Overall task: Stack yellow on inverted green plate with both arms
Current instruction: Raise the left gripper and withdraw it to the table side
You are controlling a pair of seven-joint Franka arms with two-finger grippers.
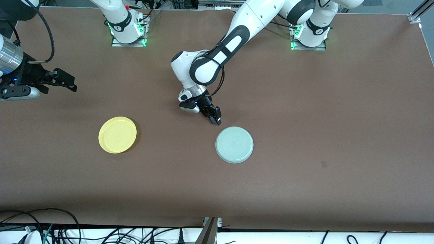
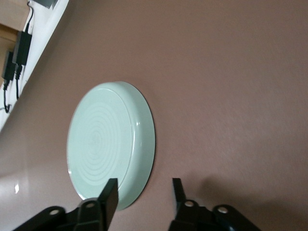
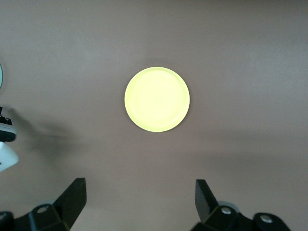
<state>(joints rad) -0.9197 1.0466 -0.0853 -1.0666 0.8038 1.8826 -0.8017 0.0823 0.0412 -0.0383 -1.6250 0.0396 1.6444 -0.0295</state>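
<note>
Green plate (image 1: 234, 144) inverted on brown matte table (image 1: 339, 118), toward the middle — glossy, round; concentric rings on underside plain in left wrist view only. Yellow (image 1: 117, 134) upright, rim raised, nothing in it, toward right arm's end, well apart. Left gripper (image 1: 216, 119) low beside green plate's rim, fingers parted, gripping nothing. Right gripper (image 3: 139, 202) high over table — wide, nothing held, waiting.
</note>
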